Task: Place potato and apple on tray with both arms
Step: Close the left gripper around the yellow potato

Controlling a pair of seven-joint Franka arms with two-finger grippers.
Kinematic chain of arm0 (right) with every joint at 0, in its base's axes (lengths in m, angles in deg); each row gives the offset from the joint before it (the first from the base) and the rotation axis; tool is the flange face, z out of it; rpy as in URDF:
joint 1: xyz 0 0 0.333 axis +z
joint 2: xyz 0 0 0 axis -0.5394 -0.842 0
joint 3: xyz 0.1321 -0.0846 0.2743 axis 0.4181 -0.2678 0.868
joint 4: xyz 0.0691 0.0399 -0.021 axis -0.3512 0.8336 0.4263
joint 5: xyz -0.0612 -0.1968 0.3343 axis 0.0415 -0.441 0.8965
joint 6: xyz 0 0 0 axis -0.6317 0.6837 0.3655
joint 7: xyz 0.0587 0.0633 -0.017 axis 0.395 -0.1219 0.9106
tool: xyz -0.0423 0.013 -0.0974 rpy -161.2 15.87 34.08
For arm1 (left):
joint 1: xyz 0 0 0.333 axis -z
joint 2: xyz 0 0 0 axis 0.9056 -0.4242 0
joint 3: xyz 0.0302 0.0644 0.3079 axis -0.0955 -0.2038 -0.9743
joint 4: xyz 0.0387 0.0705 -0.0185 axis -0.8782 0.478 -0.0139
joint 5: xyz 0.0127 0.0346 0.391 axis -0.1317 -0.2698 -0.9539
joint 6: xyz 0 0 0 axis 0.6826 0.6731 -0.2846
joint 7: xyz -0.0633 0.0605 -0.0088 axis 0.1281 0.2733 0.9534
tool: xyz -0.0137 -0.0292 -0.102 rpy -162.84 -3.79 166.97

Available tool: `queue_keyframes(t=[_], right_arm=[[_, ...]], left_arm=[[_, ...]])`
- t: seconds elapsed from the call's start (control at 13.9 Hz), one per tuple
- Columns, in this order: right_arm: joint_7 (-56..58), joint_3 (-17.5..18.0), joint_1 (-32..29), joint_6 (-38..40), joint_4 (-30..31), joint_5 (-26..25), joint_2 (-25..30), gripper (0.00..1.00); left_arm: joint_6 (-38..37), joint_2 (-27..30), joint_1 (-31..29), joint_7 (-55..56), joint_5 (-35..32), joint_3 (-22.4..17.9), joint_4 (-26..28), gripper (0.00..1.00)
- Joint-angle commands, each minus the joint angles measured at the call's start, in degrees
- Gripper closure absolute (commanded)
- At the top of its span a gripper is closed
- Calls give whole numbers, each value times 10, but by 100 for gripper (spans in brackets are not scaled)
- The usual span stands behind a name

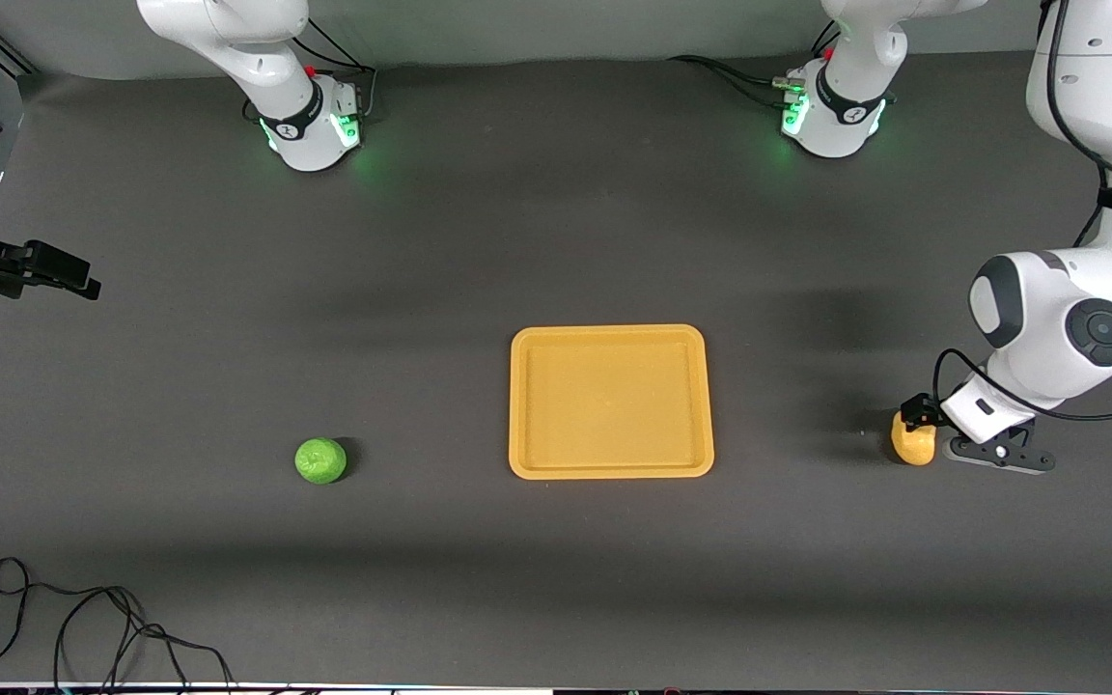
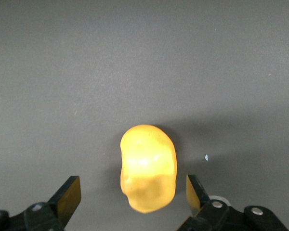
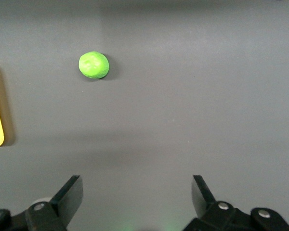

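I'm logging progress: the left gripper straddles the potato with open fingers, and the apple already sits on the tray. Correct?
Not quite. The apple lies on the table, off the tray, as the front view shows. The left gripper is still above the potato, fingers open.

High front cam, 2 close wrist cams

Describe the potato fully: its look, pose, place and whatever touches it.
The potato is a small lumpy oval, yellow-orange and smooth like plastic, glossy where light hits it. It rests on the dark table toward the left arm's end, apart from the tray. The left gripper is still above it, fingers open, so nothing but the table touches it.
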Motion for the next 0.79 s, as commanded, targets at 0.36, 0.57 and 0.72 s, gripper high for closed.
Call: queue_keyframes(t=[0.36, 0.57, 0.72], right_arm=[[6, 2, -2, 3, 0, 7, -4, 0], [7, 2, -2, 0, 1, 7, -7, 0], [7, 2, -3, -2, 1, 6, -7, 0]], left_arm=[[97, -25, 0, -11, -1, 3, 32, 8], [158, -25, -2, -11, 0, 2, 64, 15], [178, -24, -2, -11, -1, 2, 75, 23]])
